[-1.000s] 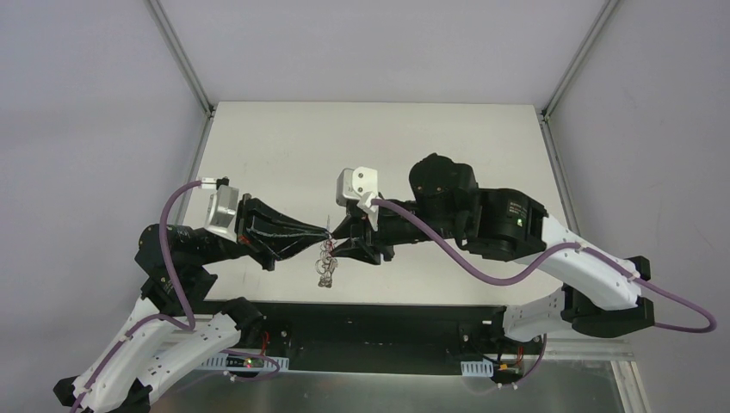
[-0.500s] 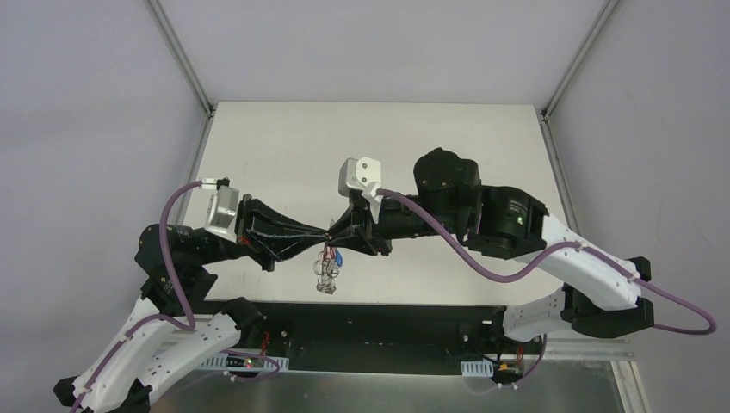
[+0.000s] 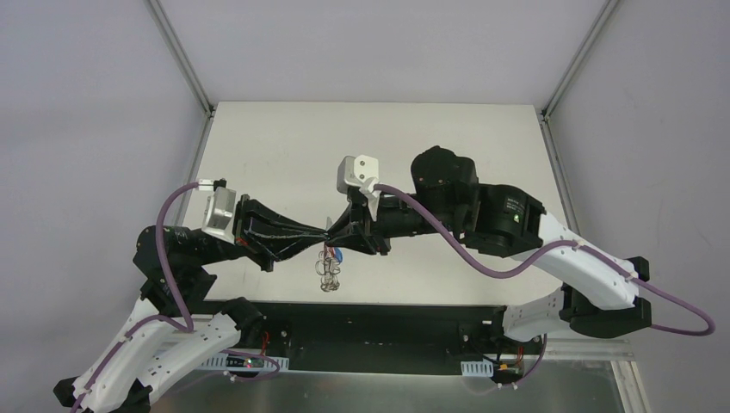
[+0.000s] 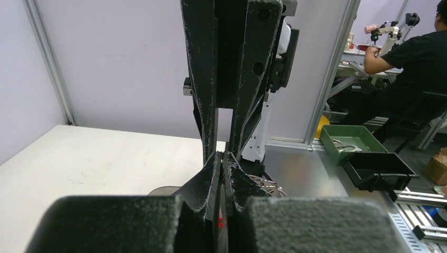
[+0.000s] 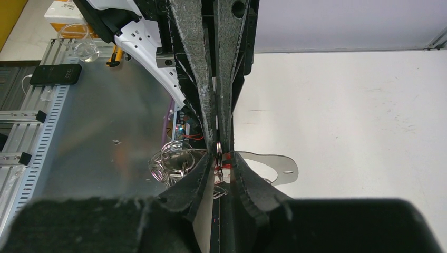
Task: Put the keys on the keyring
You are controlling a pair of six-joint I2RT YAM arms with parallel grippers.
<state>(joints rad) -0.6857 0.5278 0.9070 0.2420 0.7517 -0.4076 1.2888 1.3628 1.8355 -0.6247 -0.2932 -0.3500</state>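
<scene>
In the top view my two grippers meet tip to tip above the table. My left gripper (image 3: 325, 233) (image 4: 222, 156) is shut on the wire of the keyring (image 3: 327, 271), which hangs below it as a bunch of silvery pieces (image 5: 171, 158) (image 4: 269, 185). My right gripper (image 3: 336, 234) (image 5: 221, 158) faces it with narrowed jaws around the red key (image 5: 225, 165), right at the left gripper's tips. A bright blue key (image 3: 339, 255) hangs on the bunch just under the tips. No dark blue-black key shows.
The white table (image 3: 430, 138) stretches away behind the grippers, with metal frame posts at its back corners. A black rail (image 3: 370, 318) runs along the near edge. Off the table, the left wrist view shows a green tray (image 4: 353, 139) and a black bin (image 4: 377, 171).
My right gripper has barely moved, and its jaws have narrowed. The blue key now shows under the tips. The left gripper stayed shut.
</scene>
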